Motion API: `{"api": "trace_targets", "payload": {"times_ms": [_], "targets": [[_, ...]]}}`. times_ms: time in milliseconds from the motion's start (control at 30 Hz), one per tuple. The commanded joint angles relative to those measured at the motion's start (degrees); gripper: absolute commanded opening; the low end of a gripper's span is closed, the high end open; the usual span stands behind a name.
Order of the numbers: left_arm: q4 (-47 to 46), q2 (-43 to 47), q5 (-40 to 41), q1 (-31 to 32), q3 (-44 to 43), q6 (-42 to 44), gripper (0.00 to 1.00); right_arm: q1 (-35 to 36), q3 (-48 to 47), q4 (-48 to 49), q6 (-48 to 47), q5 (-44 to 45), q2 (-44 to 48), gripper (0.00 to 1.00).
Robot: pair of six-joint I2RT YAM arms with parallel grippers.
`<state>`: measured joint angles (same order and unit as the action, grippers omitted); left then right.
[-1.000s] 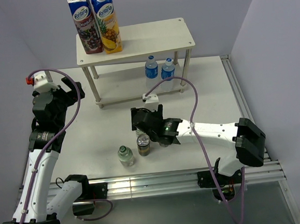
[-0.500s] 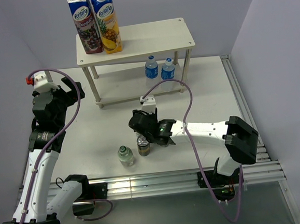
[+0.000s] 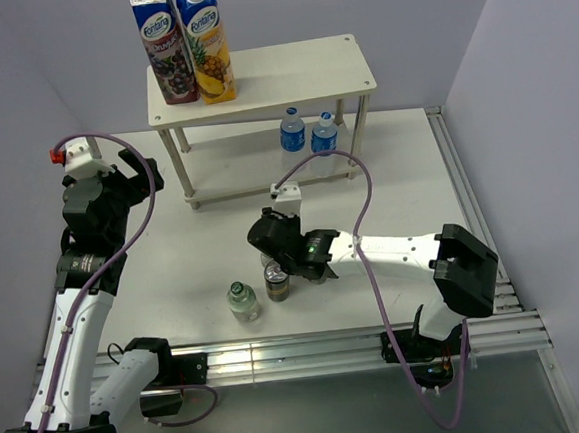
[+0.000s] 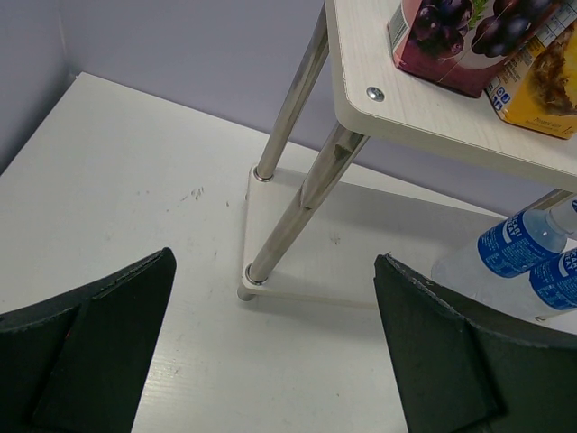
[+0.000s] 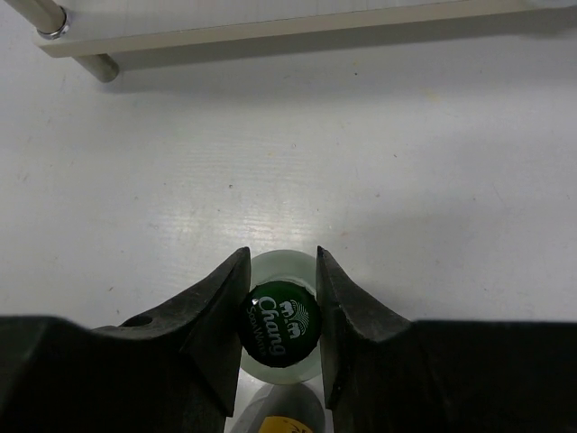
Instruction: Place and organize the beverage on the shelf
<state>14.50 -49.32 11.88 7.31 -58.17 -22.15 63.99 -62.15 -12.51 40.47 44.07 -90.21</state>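
On the white bench, the right hand has just clamped from spread onto a clear green-capped bottle. Lifting it to the cream two-tier shelf likely follows. The left hand is spread wide.

The right gripper, wide open 1 second ago, has closed its 2 fingers on the top of a green-capped bottle near the centre of the top view. The right arm has swung, its elbow at lower right now further left, and the purple cable arches tighter.
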Motion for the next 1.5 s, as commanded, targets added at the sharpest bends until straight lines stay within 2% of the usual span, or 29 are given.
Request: {"api": "trace_targets", "payload": {"times_ms": [0,333,467,767,1033,1267,1467], "targets": [[-1.14,1.07,0.07,-0.37,-0.54,0.35,0.99,0.52,-2.62,-1.28,0.14,-0.57,-0.75,0.02],[-1.14,1.07,0.07,-0.46,-0.54,0.27,0.99,0.44,-8.16,-3.13,-4.25,2.06,1.44,0.0],[-1.23,1.16,-0.1,-0.63,-0.54,0.18,0.99,0.44,-12.28,-4.27,-9.08,4.0,3.2,0.0],[-1.14,1.51,-0.19,-0.98,-0.54,0.27,0.99,-0.44,-28.62,-5.42,-21.38,7.87,4.17,0.0],[-1.14,1.86,-0.01,-1.16,-0.45,0.18,0.99,-4.57,-50.59,-5.94,-34.3,7.52,-0.39,0.0],[-1.23,2.12,-0.1,-1.25,-0.45,0.18,0.99,-10.27,-70.18,-8.05,-39.85,5.32,-6.72,0.0],[-1.32,1.86,-0.36,-1.33,-0.36,0.09,0.99,-15.02,-75.65,-6.56,-42.31,1.98,-10.41,0.0]]}}
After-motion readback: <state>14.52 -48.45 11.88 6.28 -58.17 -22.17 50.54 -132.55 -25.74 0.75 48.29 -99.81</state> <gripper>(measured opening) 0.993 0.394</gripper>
